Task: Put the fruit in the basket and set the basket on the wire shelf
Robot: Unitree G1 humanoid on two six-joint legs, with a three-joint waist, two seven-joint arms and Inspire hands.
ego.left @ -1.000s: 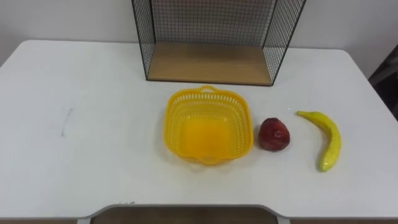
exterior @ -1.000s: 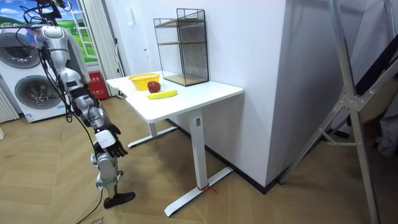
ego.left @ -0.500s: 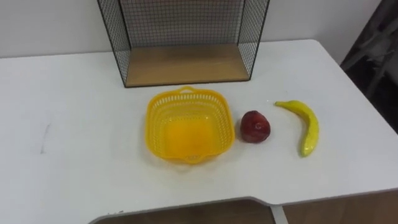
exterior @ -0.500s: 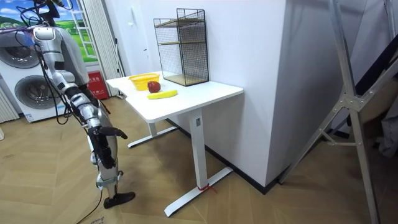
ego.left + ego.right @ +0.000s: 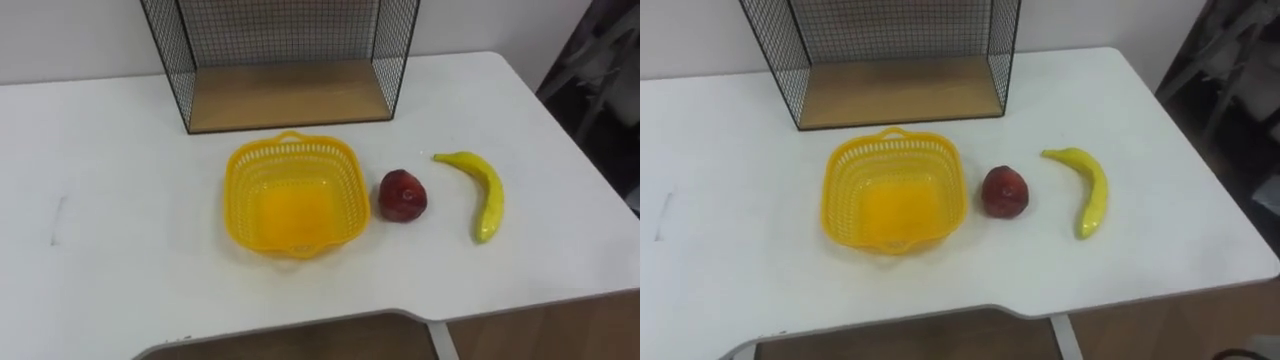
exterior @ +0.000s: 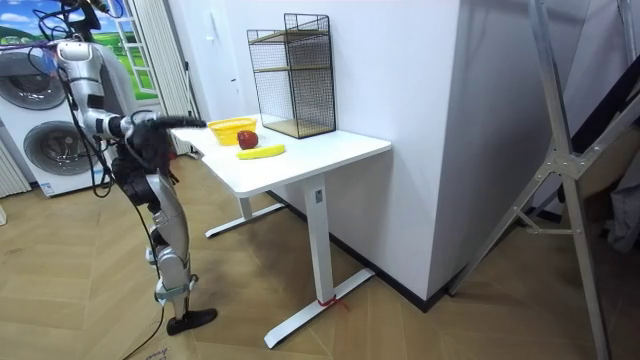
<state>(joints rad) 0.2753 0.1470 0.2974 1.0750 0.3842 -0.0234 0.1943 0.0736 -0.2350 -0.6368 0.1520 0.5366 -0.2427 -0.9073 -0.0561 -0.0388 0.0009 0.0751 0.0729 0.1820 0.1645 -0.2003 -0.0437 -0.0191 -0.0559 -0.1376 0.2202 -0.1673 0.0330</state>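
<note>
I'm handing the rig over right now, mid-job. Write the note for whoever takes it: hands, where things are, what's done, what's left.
Hands: in the room view the right hand reaches out level toward the near edge of the white table. No task thing is in a hand.
Things: the yellow plastic basket stands empty in front of the black wire shelf. The red apple lies close by the basket's right rim, and the yellow banana lies further right.
Done: nothing yet.
Left: put the apple and banana in the basket, then set the basket on the shelf.
</note>
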